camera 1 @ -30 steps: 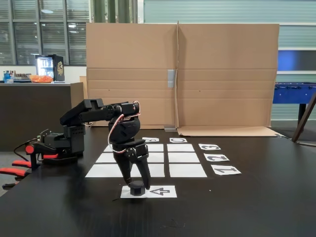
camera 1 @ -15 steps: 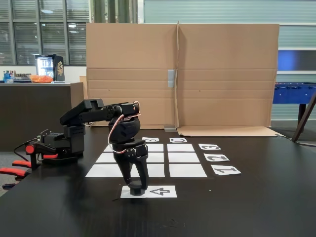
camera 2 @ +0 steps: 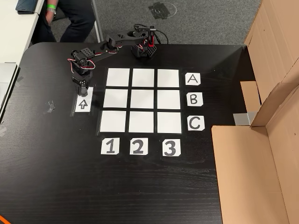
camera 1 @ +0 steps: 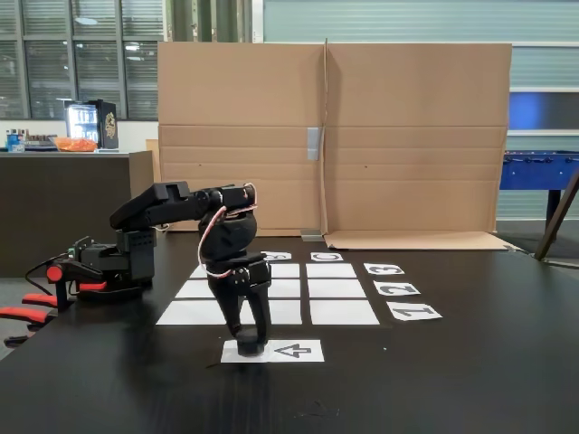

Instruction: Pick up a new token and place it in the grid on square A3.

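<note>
In the fixed view the black token [camera 1: 250, 347] sits on the left end of the white arrow-marked strip [camera 1: 294, 350]. My gripper [camera 1: 251, 340] points straight down with its fingers drawn in around the token. From above, the gripper [camera 2: 83, 87] covers the token at the strip's top end. The grid [camera 2: 143, 100] of white rectangles lies to the right of the strip in that view. Square A3 [camera 2: 168, 78] is its top right cell, next to the "A" label [camera 2: 192, 79], and it is bare.
The arm's base [camera 2: 145, 49] stands at the table's top edge in the other view. Folded cardboard [camera 2: 261, 154] covers the table's right side. A person [camera 2: 70, 14] sits beyond the top left corner. Number labels [camera 2: 138, 146] line the grid's lower edge.
The gripper's fingers have narrowed around the token over the last second. The token has stayed on the strip.
</note>
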Controlling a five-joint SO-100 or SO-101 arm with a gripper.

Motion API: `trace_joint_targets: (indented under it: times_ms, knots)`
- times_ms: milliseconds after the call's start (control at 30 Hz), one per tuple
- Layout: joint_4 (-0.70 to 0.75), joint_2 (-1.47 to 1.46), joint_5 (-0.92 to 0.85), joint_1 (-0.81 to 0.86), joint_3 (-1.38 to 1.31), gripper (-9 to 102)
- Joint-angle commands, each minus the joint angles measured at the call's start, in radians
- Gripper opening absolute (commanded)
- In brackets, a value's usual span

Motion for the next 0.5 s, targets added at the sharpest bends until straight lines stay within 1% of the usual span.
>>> trace_joint_targets:
  times_ms: [0,233,467]
  knots:
    - [0.032,0.009,-0.009,0.003,-0.069,15]
    - [0.064,0.052,-0.005,-0.015,-0.083,15]
    - [0.071,0.138,0.0,-0.066,-0.034,15]
